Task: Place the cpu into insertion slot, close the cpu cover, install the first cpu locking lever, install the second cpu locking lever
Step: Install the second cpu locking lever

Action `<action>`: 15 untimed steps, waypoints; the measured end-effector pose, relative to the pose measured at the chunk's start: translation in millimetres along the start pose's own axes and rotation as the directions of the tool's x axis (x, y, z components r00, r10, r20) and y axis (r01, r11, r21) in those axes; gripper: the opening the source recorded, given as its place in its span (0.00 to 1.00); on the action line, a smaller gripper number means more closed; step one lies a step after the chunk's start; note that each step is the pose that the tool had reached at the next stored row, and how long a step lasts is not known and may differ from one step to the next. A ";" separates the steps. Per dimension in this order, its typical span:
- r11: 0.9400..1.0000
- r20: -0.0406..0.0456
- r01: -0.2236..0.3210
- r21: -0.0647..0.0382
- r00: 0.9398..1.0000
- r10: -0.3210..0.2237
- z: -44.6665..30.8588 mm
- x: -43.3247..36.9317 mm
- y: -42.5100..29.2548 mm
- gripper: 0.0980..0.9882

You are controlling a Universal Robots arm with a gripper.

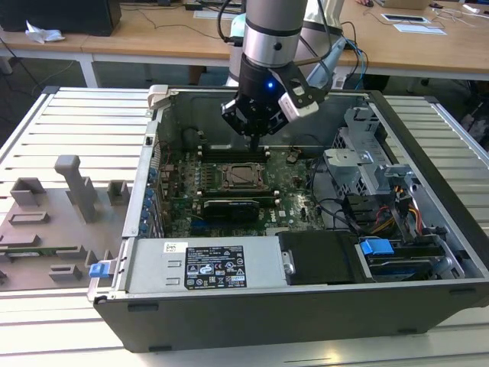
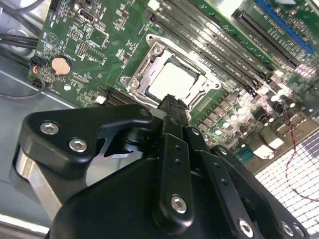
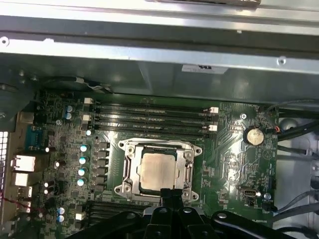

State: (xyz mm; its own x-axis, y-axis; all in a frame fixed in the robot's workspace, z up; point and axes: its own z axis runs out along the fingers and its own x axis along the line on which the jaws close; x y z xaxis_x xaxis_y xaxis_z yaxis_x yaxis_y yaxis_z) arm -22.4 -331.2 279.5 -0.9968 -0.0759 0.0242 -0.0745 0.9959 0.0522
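The gripper (image 2: 172, 102) has its jaws pressed together into one narrow tip holding nothing, and that tip sits at the near edge of the insertion slot (image 3: 158, 169), low in the centre of the first wrist view. The cpu (image 3: 158, 170) already lies flat in the slot with the cpu cover (image 2: 172, 82) folded down around it, its pale top showing through the window. So seating and cover look done; whether either locking lever is latched I cannot tell, and the gripper's position suggests that work is in hand.
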 end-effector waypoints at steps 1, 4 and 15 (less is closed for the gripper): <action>1.000 0.000 0.000 0.000 1.000 0.000 0.0 0.4 -3.7 0.01; 1.000 0.000 0.000 0.000 1.000 0.000 0.9 0.9 -9.0 0.01; 1.000 0.000 0.000 -0.005 1.000 0.000 17.8 2.0 -23.3 0.01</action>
State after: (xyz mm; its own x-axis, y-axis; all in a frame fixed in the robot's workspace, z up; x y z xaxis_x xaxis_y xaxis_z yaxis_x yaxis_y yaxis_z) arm -23.2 -353.7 260.6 -0.9968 -0.0759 0.0238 -0.0745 0.9956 0.0568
